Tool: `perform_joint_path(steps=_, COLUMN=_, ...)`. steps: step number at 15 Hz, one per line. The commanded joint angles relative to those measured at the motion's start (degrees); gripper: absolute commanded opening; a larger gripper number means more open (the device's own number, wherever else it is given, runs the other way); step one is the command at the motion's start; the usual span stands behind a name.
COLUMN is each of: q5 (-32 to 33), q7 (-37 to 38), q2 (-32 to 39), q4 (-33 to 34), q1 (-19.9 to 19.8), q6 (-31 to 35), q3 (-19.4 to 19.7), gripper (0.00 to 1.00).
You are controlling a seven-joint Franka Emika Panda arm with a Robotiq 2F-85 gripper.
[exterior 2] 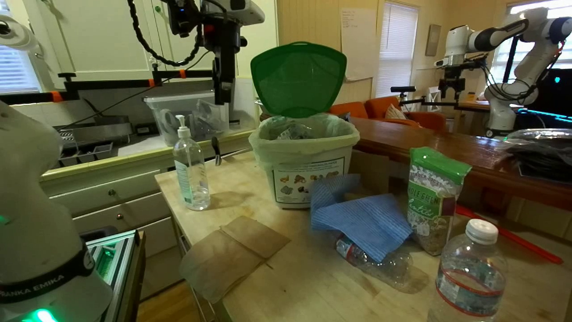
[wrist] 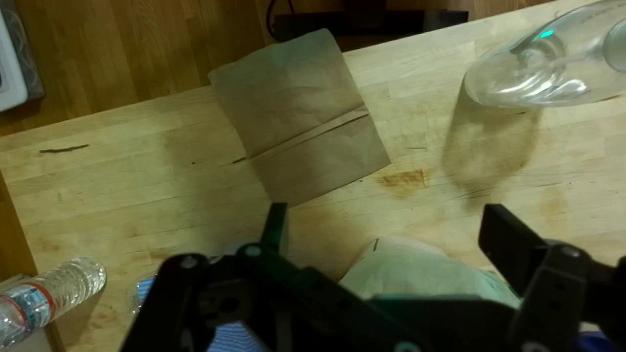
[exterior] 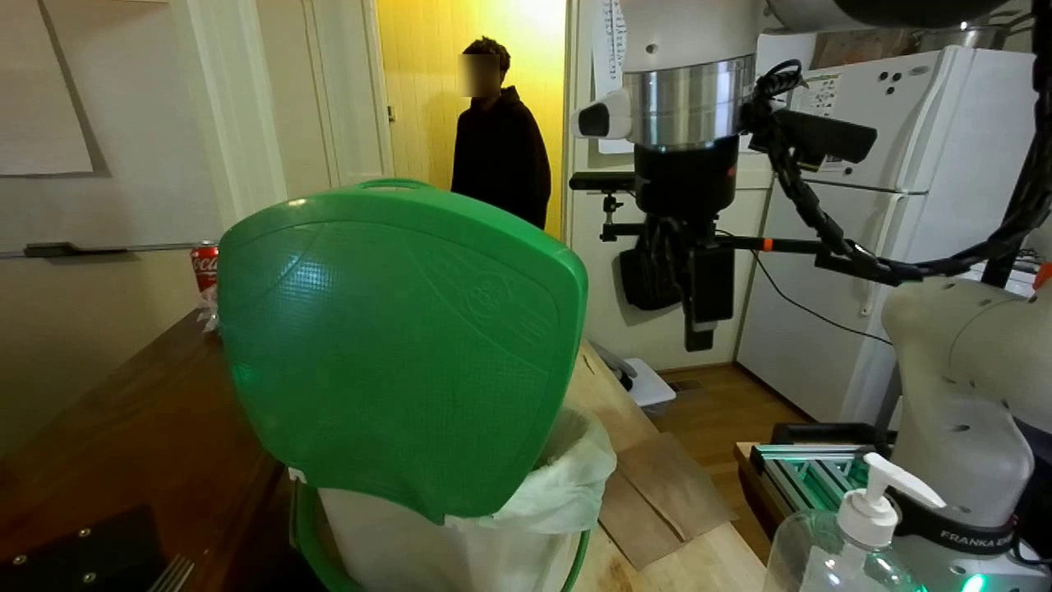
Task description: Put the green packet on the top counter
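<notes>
The green packet [exterior 2: 432,201], a bag of lentils with a green top band, stands roughly upright on the light wooden table in an exterior view. It does not show in the wrist view. The top counter [exterior 2: 402,136] is a raised dark brown wooden surface behind the packet; it also shows in an exterior view [exterior: 140,411]. My gripper points down, high above the table, in both exterior views [exterior: 699,333] [exterior 2: 223,91], well apart from the packet. In the wrist view my gripper [wrist: 384,215] has its fingers wide apart with nothing between them.
A white bin [exterior 2: 308,152] with its green lid [exterior: 403,345] raised stands between gripper and counter. A blue cloth [exterior 2: 364,219] lies over a lying bottle beside the packet. An upright water bottle [exterior 2: 469,277], soap bottle [exterior 2: 191,174] and brown paper [exterior 2: 234,255] are on the table.
</notes>
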State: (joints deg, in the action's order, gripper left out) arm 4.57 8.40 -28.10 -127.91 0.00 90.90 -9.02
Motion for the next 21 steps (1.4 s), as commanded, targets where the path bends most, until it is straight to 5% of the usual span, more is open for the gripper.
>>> perform_joint_path(steps=1, q5=-2.3, q7=2.7, q2=0.1, q4=4.3, q1=-1.8, q6=-1.6, q3=5.3, gripper=1.0)
perform_joint_path(steps=7, q5=-7.0, q7=0.3, q2=6.3, q4=18.6, q1=-7.4, q6=0.6, q3=18.0, gripper=1.0)
perform_joint_path(steps=8, q5=-3.9, q7=0.6, q2=1.8, q4=12.9, q1=-7.1, q6=0.1, q3=15.5, gripper=1.0)
perform_joint_path(steps=13, q5=-4.2, q7=-0.1, q2=2.5, q4=13.8, q1=-7.6, q6=0.2, q3=15.4, gripper=1.0)
perform_joint_path(steps=21, q5=-14.9, q7=19.1, q2=23.9, q4=25.0, q1=-8.5, q6=22.8, q3=15.9, gripper=1.0)
